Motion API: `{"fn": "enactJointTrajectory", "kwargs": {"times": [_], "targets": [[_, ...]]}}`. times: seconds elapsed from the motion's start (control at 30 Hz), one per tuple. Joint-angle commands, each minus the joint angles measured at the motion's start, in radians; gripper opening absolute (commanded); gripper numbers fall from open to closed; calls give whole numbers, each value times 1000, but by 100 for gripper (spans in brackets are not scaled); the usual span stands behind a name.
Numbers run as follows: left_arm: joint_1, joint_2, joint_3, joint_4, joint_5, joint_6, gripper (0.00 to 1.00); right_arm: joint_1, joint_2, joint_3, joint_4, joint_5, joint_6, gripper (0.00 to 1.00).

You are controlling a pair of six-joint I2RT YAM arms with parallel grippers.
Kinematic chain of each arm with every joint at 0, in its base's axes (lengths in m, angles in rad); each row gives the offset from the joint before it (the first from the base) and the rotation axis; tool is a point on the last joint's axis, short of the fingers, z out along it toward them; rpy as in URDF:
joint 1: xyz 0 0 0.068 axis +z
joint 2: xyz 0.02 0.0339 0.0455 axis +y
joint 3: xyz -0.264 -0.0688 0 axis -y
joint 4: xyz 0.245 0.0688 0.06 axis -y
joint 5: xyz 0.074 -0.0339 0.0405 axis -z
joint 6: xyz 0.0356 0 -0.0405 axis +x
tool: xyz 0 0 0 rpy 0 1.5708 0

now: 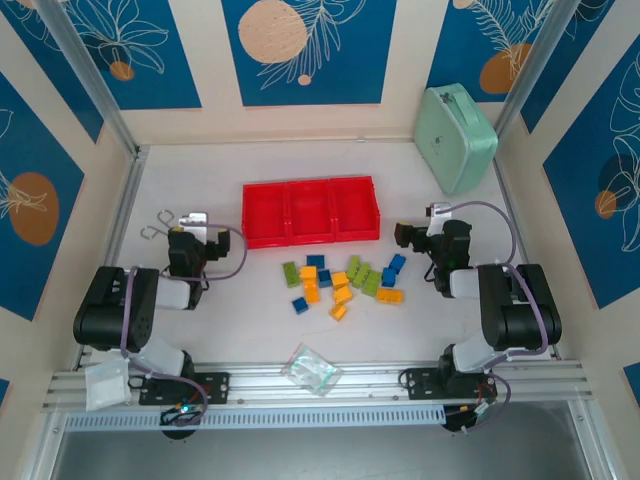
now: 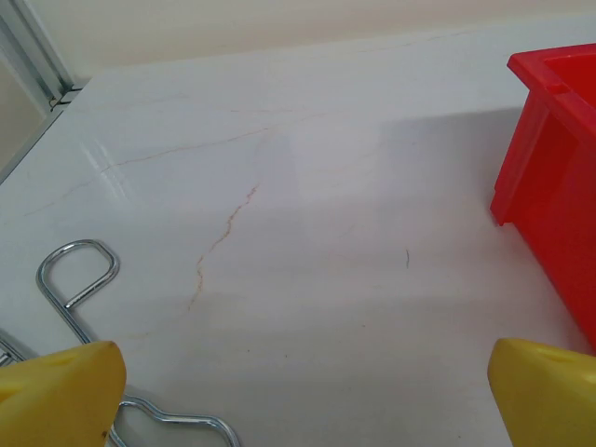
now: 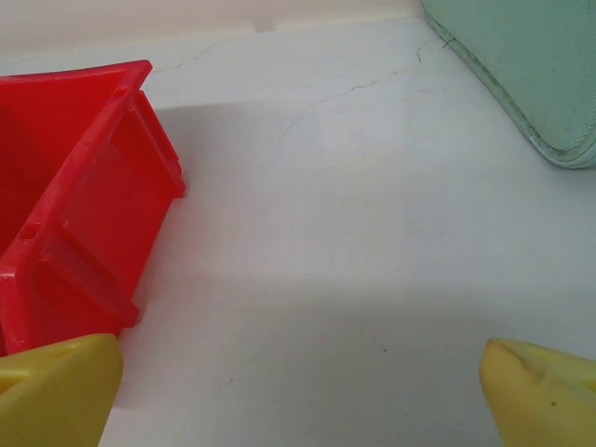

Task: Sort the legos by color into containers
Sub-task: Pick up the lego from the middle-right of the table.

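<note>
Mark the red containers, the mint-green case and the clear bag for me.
red containers (image 1: 310,208): top external view, bare floor of the middle bin.
mint-green case (image 1: 457,137): top external view, middle of its face.
clear bag (image 1: 312,369): top external view, its centre.

Pale veined table (image 1: 200,170) boxed in by cream walls (image 1: 300,122).
Behind the table, the wall carries blue panels (image 1: 340,60) printed with pale leaves and orange discs; like panels line the walls to its left and right. Metal posts (image 1: 87,75) rise at its far corners, and a slotted rail (image 1: 255,388) runs along its near edge. Thin veins (image 2: 223,233) cross its top, which is softly lit.
</note>
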Motion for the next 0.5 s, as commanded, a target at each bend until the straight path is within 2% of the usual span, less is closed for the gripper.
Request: {"fn": "enactJointTrajectory", "kwargs": {"times": [0.0,0.47], "targets": [[-5,0,16,2,19,6,99,-4,-4,12,7,-21,-13,99],[-3,-1,16,1,25,4,99,-29,-4,16,1,-67,0,99]]}}
